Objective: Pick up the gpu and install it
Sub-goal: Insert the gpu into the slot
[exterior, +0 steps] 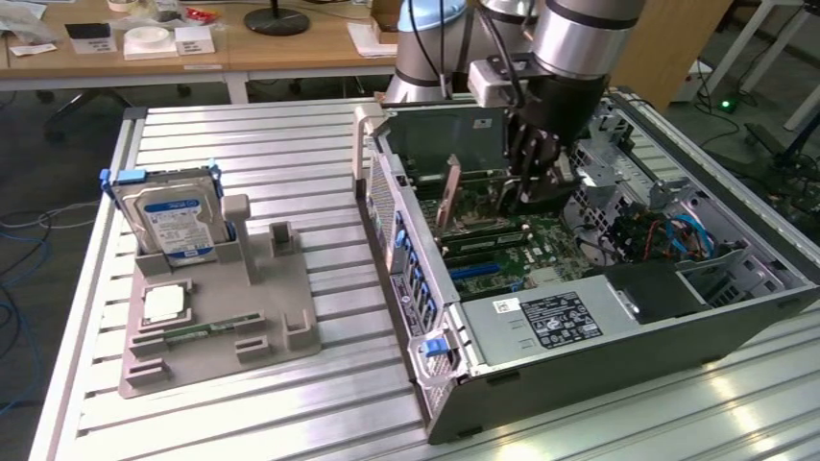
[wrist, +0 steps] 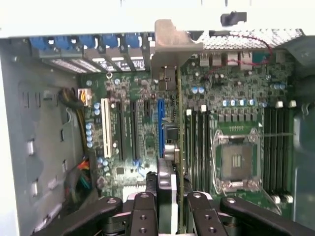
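The gpu [exterior: 452, 200] stands on edge inside the open computer case [exterior: 423, 288], low over the motherboard. My gripper [exterior: 532, 187] reaches down into the case and is shut on the card's end away from the bracket. In the wrist view the gpu [wrist: 170, 46] runs edge-on from its metal bracket at the case's rear wall back to my gripper [wrist: 167, 209], whose black fingers [wrist: 142, 216] clamp it on both sides. The card lines up just beside the blue expansion slot [wrist: 160, 125]. I cannot tell whether it sits in a slot.
A grey fixture [exterior: 218, 317] on the slatted table at the exterior view's left holds a silver hard drive [exterior: 173, 216] with a blue label and a small green memory stick [exterior: 192, 334]. Inside the case are the CPU socket [wrist: 238, 160], memory slots [wrist: 197, 147], cables and drive bays [exterior: 679, 230].
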Controlling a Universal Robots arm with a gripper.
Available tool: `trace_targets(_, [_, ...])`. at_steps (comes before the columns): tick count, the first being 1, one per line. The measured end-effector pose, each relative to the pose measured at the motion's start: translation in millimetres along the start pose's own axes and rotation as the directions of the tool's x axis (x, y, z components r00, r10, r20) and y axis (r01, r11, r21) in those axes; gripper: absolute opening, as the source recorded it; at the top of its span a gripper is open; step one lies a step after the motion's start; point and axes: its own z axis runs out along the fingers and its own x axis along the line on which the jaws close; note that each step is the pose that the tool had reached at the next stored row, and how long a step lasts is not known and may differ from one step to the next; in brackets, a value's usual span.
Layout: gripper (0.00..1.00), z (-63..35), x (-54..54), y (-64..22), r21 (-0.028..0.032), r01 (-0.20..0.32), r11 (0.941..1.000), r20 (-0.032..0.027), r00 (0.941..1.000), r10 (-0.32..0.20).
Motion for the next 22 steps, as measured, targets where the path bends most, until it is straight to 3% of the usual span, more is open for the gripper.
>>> trace_targets(6, [0.28,10.7,0.6,6.3,0.0,0.0,1.0,-0.0001,1.0,0.0])
trace_targets(13, [0.28,22.8,-0.5,1.5,-0.0006,0.019,0.9998,0.0012,0.9998,-0.019])
trace_targets(16, [0.28,26.5,-0.4,1.6,-0.0009,0.028,0.9996,0.0073,0.9996,-0.028])
trace_targets(22, [0.28,37.2,0.1,4.1,-0.0007,0.016,0.9999,0.0055,0.9999,-0.016])
